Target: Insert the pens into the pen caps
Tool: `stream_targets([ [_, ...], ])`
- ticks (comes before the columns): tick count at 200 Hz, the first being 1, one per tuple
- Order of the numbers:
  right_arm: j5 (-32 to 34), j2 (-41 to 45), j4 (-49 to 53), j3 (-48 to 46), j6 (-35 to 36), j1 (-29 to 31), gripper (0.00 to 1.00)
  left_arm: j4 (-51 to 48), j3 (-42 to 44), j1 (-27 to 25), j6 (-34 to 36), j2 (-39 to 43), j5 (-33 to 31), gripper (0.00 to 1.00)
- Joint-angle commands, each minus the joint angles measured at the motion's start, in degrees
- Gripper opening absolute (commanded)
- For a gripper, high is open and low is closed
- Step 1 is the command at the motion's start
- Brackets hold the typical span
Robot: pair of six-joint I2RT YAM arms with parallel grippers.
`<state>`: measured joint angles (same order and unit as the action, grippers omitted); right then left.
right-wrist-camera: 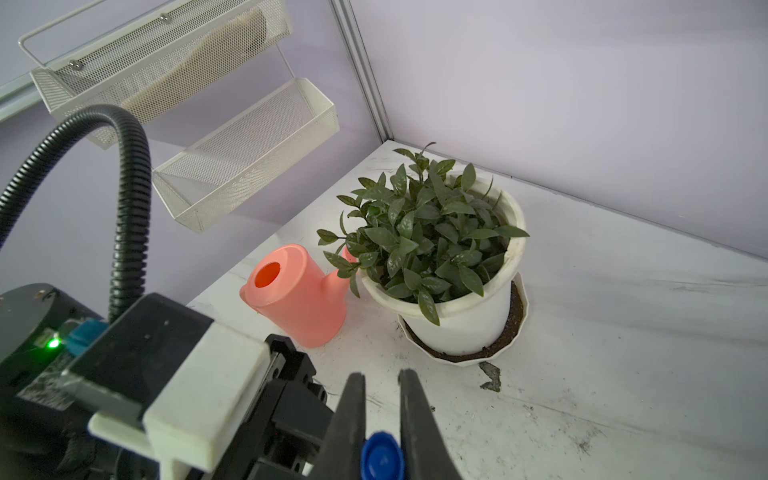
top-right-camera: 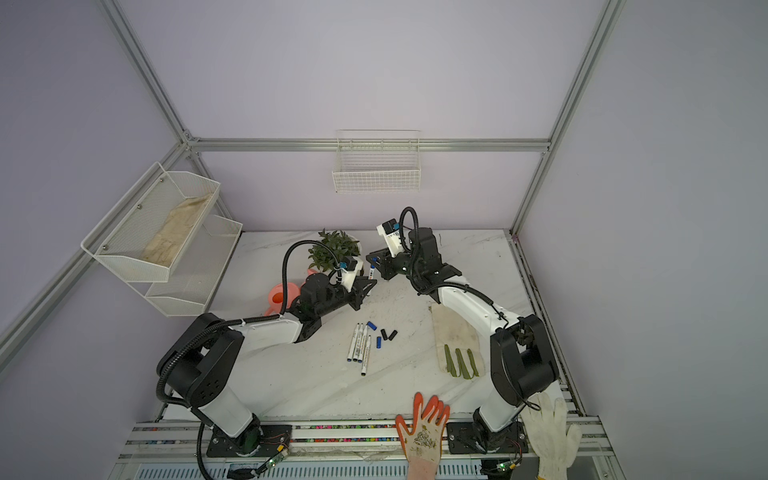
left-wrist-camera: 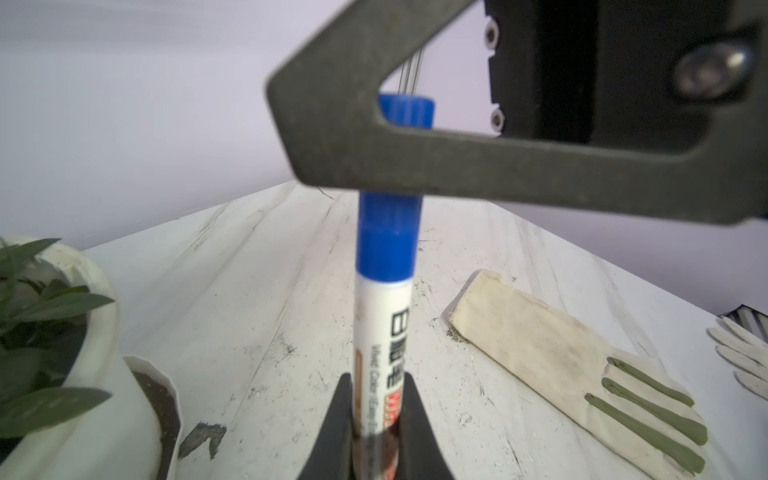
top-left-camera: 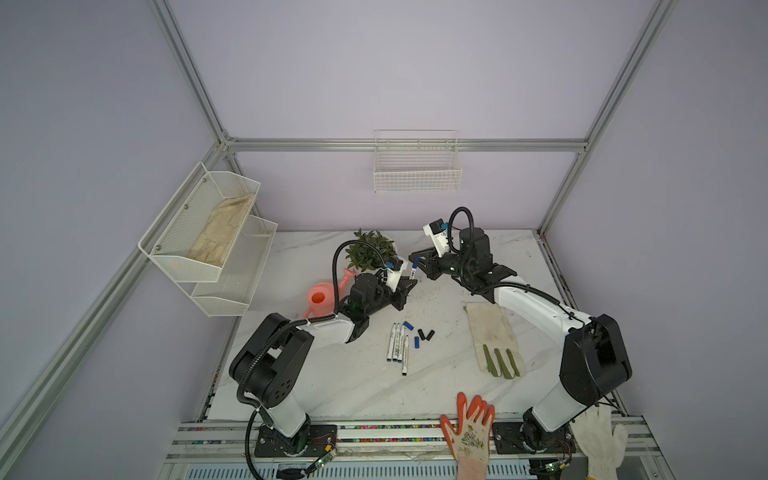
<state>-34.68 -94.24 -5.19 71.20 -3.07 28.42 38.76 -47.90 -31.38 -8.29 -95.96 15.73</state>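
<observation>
**A:** Pen position, starting from the left?

**B:** The left claw (left-wrist-camera: 376, 409) is clamped tight on the white barrel of one pen (left-wrist-camera: 384, 332). It holds the pen off the worktop (left-wrist-camera: 257, 291), with the long axis pointing straight at the right claw (right-wrist-camera: 383, 390).

**A:** And its cap?

**B:** The blue cap (left-wrist-camera: 390, 237) sits over the pen's far end, pinched between the right claw's nearly closed fingers. Cap and barrel look coaxial, so I'd judge a straight push along that axis. Whether the cap is fully seated, I can't tell. Nearer the arm bases, four pens (top-left-camera: 398, 348) lie on the worktop, with the loose caps (top-left-camera: 422, 334) just to their right.
</observation>
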Motion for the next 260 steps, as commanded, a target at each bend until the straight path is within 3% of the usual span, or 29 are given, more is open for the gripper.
stream_targets([
  [1,-8.9,-4.1,25.0,-5.1,0.9,4.2,0.00,25.0,-16.0,4.0,-4.5,2.6,-20.6,0.00],
  [58,-1.0,-6.9,27.6,-3.0,-1.0,2.8,0.00,27.8,-18.0,4.0,-0.5,1.7,-26.3,0.00],
  [105,-5.4,-7.9,27.6,-2.2,-2.4,-0.5,0.00,29.4,-19.6,3.3,1.7,0.5,-26.7,0.00],
  [126,-4.2,-9.5,30.2,-1.3,-0.5,-0.5,0.00,30.7,-20.4,3.6,-3.6,-0.7,-23.4,0.00],
  [160,-3.9,-9.4,30.0,-2.0,-0.9,-0.4,0.00,36.1,-23.8,5.6,-19.5,-3.9,-16.4,0.00],
  [192,-3.5,-8.4,30.6,-2.5,-0.2,-0.4,0.00,36.8,-27.0,7.8,-22.5,-4.8,-16.5,0.00],
  [221,-3.1,-8.3,30.8,-3.2,-0.4,-0.5,0.00,36.7,-28.4,9.6,-22.1,-4.5,-17.5,0.00],
  [260,-2.6,-8.9,31.4,-3.3,-1.0,-0.4,0.00,35.7,-29.7,10.3,-14.4,-2.6,-18.5,0.00],
])
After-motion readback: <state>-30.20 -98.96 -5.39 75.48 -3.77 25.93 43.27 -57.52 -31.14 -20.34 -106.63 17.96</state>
